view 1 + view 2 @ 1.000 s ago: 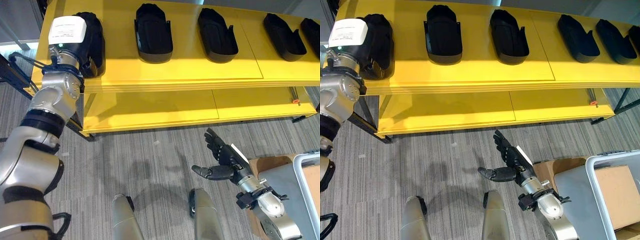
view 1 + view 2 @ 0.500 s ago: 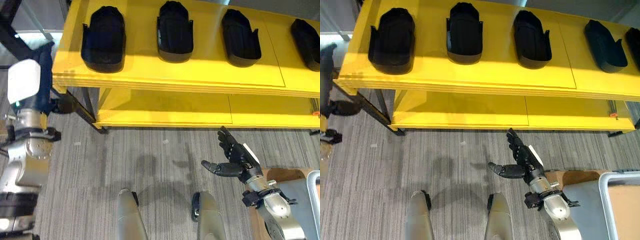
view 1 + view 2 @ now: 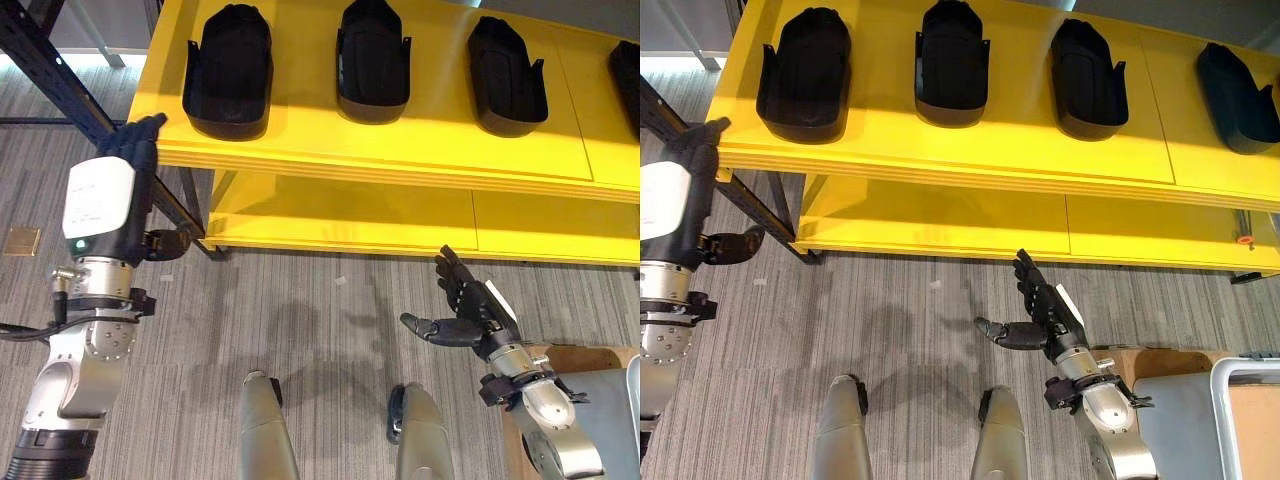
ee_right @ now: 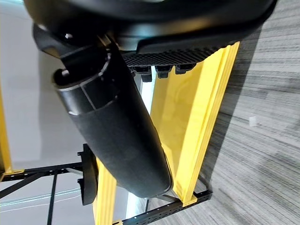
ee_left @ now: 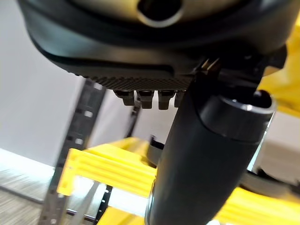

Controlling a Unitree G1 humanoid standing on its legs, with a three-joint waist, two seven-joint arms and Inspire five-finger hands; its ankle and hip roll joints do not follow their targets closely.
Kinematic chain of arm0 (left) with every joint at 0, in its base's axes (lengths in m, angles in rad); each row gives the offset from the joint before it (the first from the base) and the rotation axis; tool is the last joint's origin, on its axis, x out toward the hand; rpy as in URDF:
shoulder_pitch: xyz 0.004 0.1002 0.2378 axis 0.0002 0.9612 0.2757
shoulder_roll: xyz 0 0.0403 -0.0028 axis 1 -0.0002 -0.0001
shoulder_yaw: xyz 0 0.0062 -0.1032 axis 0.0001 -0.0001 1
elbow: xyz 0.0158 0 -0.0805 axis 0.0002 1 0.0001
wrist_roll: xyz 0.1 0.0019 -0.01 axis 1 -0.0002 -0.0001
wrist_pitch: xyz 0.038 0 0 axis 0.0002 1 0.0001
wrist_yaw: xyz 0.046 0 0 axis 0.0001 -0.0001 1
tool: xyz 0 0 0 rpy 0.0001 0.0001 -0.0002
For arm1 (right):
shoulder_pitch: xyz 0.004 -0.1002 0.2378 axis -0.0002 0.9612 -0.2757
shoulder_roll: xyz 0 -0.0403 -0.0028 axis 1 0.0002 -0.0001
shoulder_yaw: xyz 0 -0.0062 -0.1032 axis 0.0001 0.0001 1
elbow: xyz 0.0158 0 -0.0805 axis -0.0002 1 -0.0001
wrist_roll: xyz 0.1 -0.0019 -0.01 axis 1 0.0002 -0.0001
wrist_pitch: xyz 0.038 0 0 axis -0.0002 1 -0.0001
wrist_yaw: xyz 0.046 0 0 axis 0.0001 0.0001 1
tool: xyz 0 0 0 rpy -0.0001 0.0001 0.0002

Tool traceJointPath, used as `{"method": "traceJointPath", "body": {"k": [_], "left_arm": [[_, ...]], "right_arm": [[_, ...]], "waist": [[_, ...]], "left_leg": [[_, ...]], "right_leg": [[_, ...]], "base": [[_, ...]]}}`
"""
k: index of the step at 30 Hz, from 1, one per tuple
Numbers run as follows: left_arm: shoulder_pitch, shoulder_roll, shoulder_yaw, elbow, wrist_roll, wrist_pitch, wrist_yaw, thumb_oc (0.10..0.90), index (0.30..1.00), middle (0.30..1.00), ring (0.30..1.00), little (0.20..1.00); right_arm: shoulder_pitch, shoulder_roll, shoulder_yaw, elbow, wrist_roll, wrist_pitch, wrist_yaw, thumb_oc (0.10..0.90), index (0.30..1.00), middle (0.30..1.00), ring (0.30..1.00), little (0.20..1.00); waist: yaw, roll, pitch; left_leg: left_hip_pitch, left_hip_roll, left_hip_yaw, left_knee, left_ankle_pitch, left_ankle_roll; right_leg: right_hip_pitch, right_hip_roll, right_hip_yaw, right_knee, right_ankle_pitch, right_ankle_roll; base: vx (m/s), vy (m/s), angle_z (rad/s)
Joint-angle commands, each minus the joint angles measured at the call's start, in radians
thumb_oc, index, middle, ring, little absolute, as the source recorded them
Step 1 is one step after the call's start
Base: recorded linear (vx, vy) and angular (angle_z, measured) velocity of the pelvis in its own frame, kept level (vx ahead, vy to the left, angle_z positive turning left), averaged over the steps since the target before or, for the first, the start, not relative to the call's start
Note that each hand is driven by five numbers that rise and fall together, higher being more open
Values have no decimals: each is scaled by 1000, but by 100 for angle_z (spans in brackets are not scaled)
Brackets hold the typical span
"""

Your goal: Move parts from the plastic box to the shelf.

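- Black parts (image 3: pixel 230 62) lie in a row on the yellow shelf (image 3: pixel 400 145)
- Left robot hand (image 3: pixel 128 190) and right robot hand (image 3: pixel 465 318): fingers straight, empty
- Between trips, I judge; next calls for turning to the plastic box (image 3: pixel 1230 385), near right

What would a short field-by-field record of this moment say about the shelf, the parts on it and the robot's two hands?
Shelf: yellow shelf, two levels
Parts: black parts in a row on the top level, e.g. leftmost part, next part
Lower level: bare yellow board
Left hand: open, holding nothing, by the shelf's left end
Right hand: open, empty, above the grey carpet
Plastic box: rim showing beside the right arm
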Motion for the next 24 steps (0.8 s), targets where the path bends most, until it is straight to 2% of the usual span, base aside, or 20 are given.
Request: {"method": "traceJointPath", "body": {"k": [1,5,12,24], "left_arm": [[-171,37,-41,-21,80,-45,34,900,1000,1000,1000,1000],[-245,37,-119,31,105,-37,22,900,1000,1000,1000,1000],[-352,-9,-236,113,128,-16,12,900,1000,1000,1000,1000],[-398,-44,-290,228,134,13,-6,900,1000,1000,1000,1000]], "right_arm": [[-16,-55,-65,-103,-5,-104,-25,900,1000,1000,1000,1000],[-24,-57,-57,-96,-3,-102,-30,900,1000,1000,1000,1000],[-38,-59,-38,-85,-2,-101,-37,900,1000,1000,1000,1000],[-45,-55,-33,-81,1,-92,-42,900,1000,1000,1000,1000]], "waist": [[-21,24,-67],[-31,25,-70],[-45,25,-76],[-56,22,-80]], "left_leg": [[13,2,-14,-27,22,63],[13,3,-13,-25,21,63],[11,7,-10,-17,18,65],[7,10,-8,-10,17,65]], "right_leg": [[38,12,12,-25,25,-87],[35,14,17,-24,24,-87],[30,17,24,-21,26,-84],[19,22,30,-18,27,-84]], "base": [[-78,15,-1],[0,0,0],[0,0,0],[1,2,-2]]}}
